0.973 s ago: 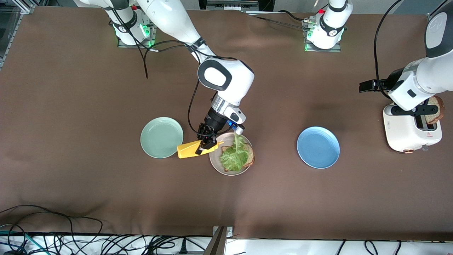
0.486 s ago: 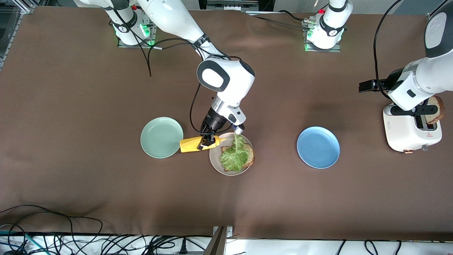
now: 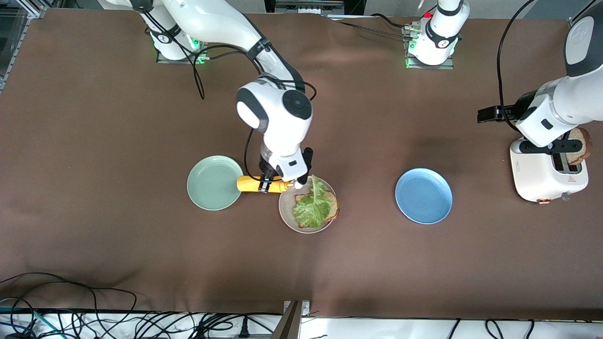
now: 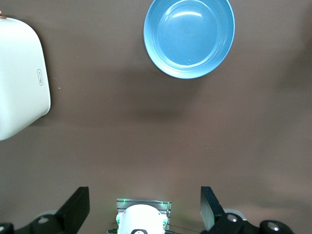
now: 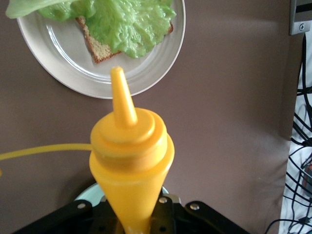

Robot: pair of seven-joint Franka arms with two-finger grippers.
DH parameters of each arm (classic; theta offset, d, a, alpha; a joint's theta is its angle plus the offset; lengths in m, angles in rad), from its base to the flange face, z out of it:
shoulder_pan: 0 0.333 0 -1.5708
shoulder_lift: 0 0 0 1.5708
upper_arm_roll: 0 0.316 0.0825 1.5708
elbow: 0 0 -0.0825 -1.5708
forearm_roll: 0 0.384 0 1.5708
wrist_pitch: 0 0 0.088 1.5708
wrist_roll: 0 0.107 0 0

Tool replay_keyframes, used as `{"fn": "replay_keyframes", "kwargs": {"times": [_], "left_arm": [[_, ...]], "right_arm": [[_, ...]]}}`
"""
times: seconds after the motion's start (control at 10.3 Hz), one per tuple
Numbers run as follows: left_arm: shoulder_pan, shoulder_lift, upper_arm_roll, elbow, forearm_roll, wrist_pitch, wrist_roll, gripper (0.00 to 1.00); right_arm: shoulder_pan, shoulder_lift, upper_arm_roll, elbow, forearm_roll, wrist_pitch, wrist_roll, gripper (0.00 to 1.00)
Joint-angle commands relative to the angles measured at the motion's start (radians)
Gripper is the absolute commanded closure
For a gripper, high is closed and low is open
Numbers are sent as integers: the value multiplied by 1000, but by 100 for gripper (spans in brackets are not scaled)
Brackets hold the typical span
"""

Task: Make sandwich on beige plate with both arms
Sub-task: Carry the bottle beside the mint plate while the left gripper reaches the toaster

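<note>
**Q:** State the position of each arm, starting with the largest items.

**A:** The table [image 3: 94, 117] carries both arms. The right arm [image 3: 226, 33] reaches from its base to the middle of the table. The left arm [image 3: 565, 108] waits over the toaster [image 3: 541, 176] at its own end of the table.

**Q:** Condition of the grippers?

**A:** The right gripper [image 3: 264, 184] is clamped on a yellow squeeze bottle [image 3: 256, 183]. The bottle lies roughly level between the mint-green plate [image 3: 215, 182] and the beige plate [image 3: 288, 214], with its nozzle toward the beige plate. In the right wrist view the nozzle [image 5: 122, 97] points toward the plate rim [image 5: 161, 73]. The left gripper [image 4: 145, 207] is spread wide and holds nothing; its fingers [image 4: 78, 207] stand apart above bare tabletop.

**Q:** Where is the sandwich?

**A:** On the beige plate, near the middle of the table. It consists of one slice of brown bread [image 3: 332, 205] with a lettuce leaf [image 3: 311, 207] lying on it. The leaf's stem end reaches the plate rim on the side toward the right gripper. No top slice is on it.

**Q:** Remaining items?

**A:** A blue plate [image 3: 423, 196] sits between the beige plate and the toaster. A second bread slice [image 3: 578, 145] stands in the toaster, partly hidden by the left arm.
</note>
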Motion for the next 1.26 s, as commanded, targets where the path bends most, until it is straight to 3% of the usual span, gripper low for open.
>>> {"fn": "replay_keyframes", "kwargs": {"times": [0.0,0.39,0.88,1.17], "left_arm": [[-6,0,1,8,35,-12,4,0],[4,5,3,11,34,-24,10,0],[6,6,4,11,61,-32,1,0],[9,6,1,5,147,14,13,0]], "right_arm": [[-94,-48,12,-5,204,-29,-122,82],[-269,-53,14,-3,610,-161,-390,82],[-487,-53,14,-5,885,-383,-871,82],[-651,-36,17,-55,1028,-540,-1193,82]]}}
